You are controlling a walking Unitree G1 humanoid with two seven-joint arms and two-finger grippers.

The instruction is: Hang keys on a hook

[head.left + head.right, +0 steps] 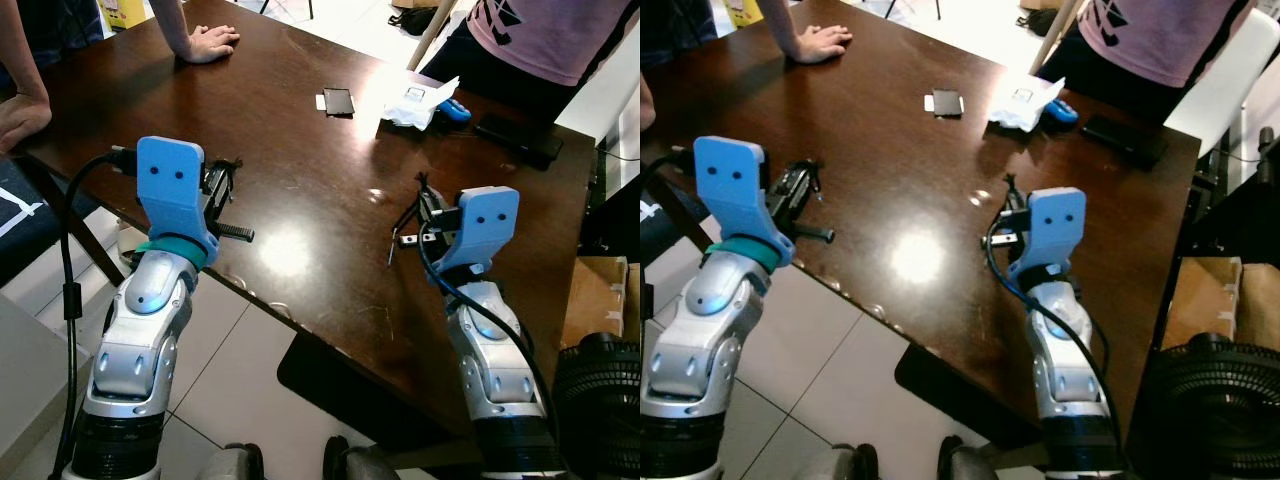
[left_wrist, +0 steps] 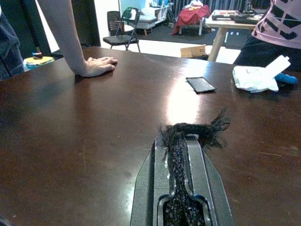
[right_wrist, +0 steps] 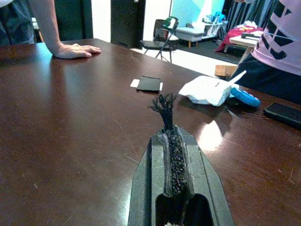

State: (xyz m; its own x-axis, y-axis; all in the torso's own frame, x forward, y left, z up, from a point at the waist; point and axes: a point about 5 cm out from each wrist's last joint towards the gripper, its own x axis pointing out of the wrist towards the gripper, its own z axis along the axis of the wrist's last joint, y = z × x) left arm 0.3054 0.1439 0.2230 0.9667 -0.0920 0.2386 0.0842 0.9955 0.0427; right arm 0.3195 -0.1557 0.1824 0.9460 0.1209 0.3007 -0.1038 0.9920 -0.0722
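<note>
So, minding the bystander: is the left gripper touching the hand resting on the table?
Apart. The left wrist view shows a broad stretch of bare table between the left gripper and the person's hand.

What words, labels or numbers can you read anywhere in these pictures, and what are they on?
No text reads clearly.
Pink shirt: black print, cut off, unreadable.
White packet: small dark label, too blurred.
Yellow item: marks too small.
Black card: no visible text.

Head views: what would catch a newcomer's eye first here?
The two blue-capped arms above the near edge of the dark wooden table, left end effector and right end effector shut. A person's hand rests at the far left corner; a white packet lies far right.
</note>
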